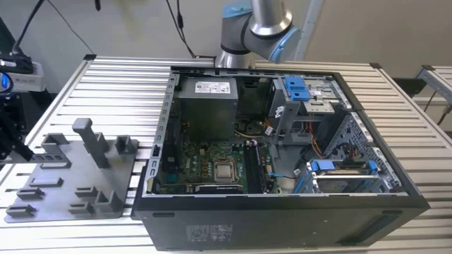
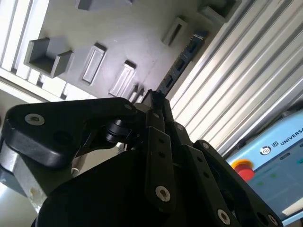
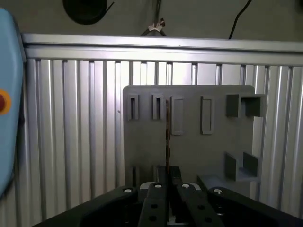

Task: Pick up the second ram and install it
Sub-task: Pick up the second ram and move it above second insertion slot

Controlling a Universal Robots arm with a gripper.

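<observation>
In the exterior view the open computer case (image 1: pixel 282 225) sits on the desk (image 1: pixel 120 90) beside the grey holder plate (image 1: pixel 67 180); I can make out its memory slots. In the second wrist view my tool (image 2: pixel 154 98) is clamped tight on the second ram (image 2: pixel 182 59), over that plate. The first wrist view shows the stick edge-on. I judge it grasped, with installation left to do.
</observation>
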